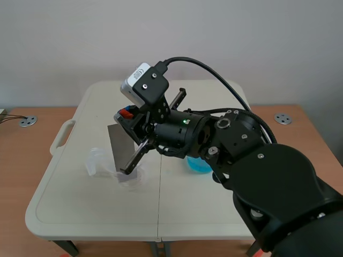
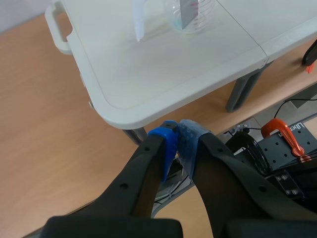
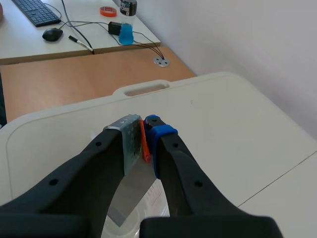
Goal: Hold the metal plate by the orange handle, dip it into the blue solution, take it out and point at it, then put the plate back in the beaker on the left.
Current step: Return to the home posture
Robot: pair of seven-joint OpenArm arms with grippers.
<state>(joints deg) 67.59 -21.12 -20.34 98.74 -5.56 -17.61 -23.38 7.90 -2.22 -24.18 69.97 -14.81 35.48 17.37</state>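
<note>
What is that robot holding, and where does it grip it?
The right gripper holds the metal plate by its orange handle; the left gripper holds nothing.

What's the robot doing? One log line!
right gripper: shut on orange handle | metal plate: lower end in left beaker | left gripper: shut

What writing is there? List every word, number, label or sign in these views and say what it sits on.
"Lib", the start of a white word on the black unit beside the table; the rest is unreadable.
Red scale marks on the beaker: too small to read.
Logo on the wrist camera: blurred.
Label on the dark bottle: unreadable.
Metal plate: no writing seen.
</note>
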